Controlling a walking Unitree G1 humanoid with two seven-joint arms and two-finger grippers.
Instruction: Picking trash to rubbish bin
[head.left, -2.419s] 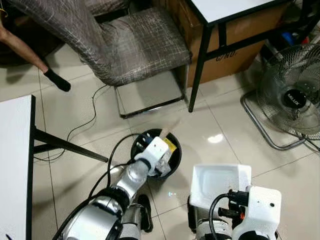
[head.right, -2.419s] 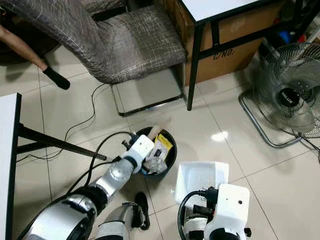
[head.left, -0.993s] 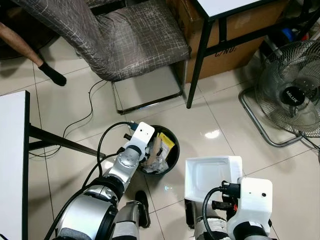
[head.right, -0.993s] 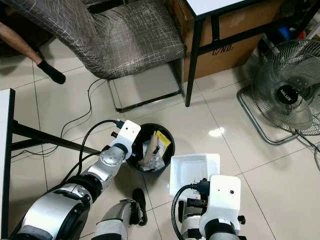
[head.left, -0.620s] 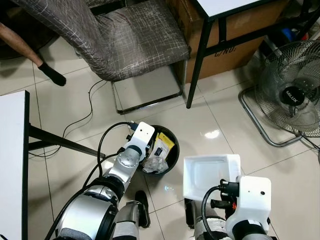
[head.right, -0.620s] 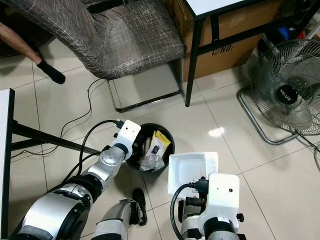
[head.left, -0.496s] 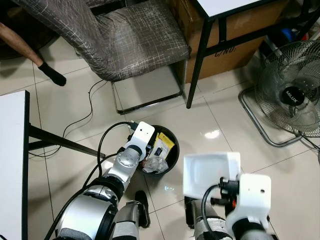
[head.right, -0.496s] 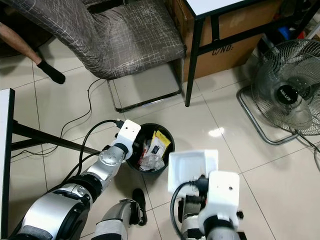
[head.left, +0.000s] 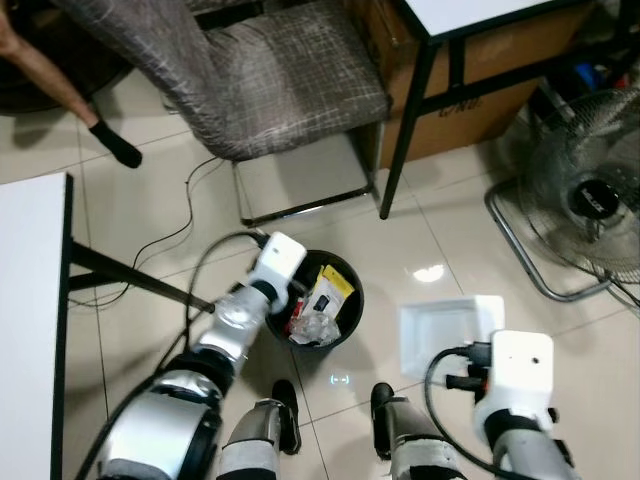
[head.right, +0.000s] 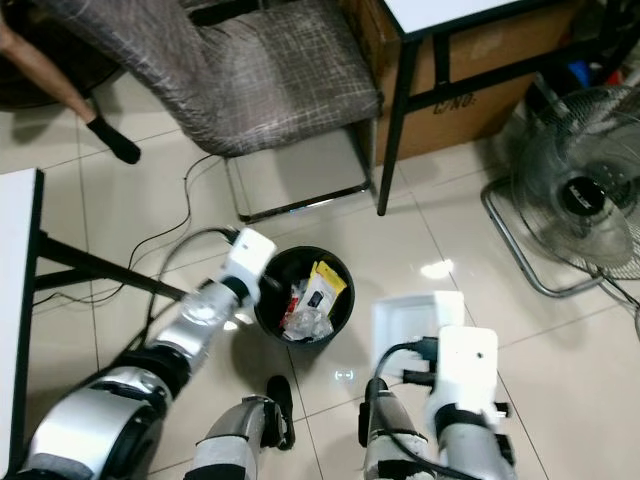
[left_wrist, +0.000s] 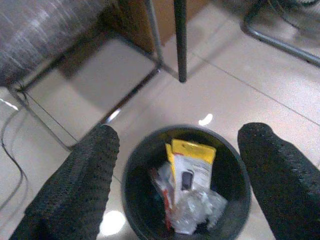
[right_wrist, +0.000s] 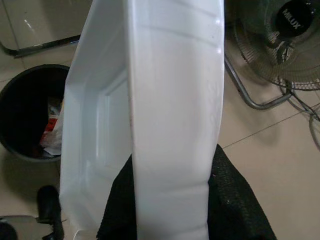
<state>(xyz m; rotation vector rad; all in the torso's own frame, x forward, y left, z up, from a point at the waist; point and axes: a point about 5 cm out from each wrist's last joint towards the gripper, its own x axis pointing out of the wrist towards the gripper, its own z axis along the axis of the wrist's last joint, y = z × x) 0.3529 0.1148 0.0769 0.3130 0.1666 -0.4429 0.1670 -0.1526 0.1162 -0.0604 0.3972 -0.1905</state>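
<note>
Part done, by the look of it: black rubbish bin already holding a yellow packet and crumpled clear wrappers, sitting directly below the left end effector, fingers spread wide and empty above the rim. Still left: white foam tray clamped edge-on in the right end effector, held beside the bin rather than over it, not yet dropped in. Hard to make out: right fingers mostly covered by the tray; bin's lower contents lost in shadow; floor fan blurred and cut by the frame edge.
</note>
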